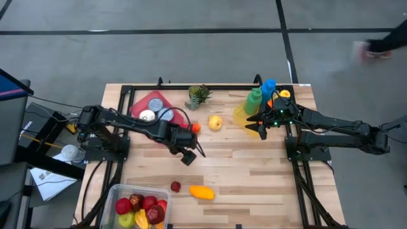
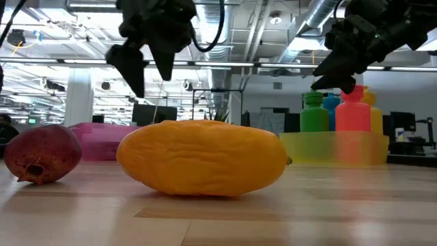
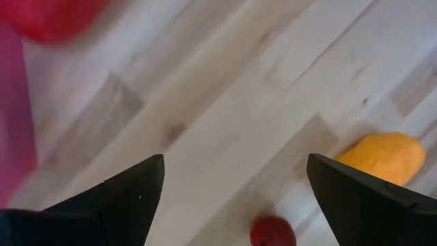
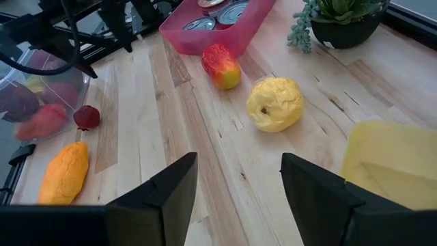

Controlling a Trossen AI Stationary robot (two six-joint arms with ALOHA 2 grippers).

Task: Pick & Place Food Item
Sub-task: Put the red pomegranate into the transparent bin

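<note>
An orange mango-like fruit [image 1: 201, 191] and a small dark red fruit [image 1: 175, 186] lie on the wooden table near its near edge. A wrinkled yellow fruit [image 1: 215, 123] and a red-orange fruit [image 1: 195, 127] lie farther back. My left gripper [image 1: 189, 156] hangs open above bare wood, between the two pairs. Its wrist view shows the orange fruit [image 3: 382, 157] and the red fruit [image 3: 273, 232] beyond its fingers. My right gripper [image 1: 257, 127] is open and raised beside the yellow tray [image 1: 241, 116]. In its wrist view the yellow fruit [image 4: 275, 104] lies ahead of it.
A clear container [image 1: 137, 207] of several fruits stands at the near left corner. A pink tray [image 1: 152, 105] with cans and a potted plant [image 1: 198, 95] sit at the far side. The yellow tray holds coloured bottles [image 1: 261, 95]. A person's foot [image 1: 375, 48] shows on the floor beyond.
</note>
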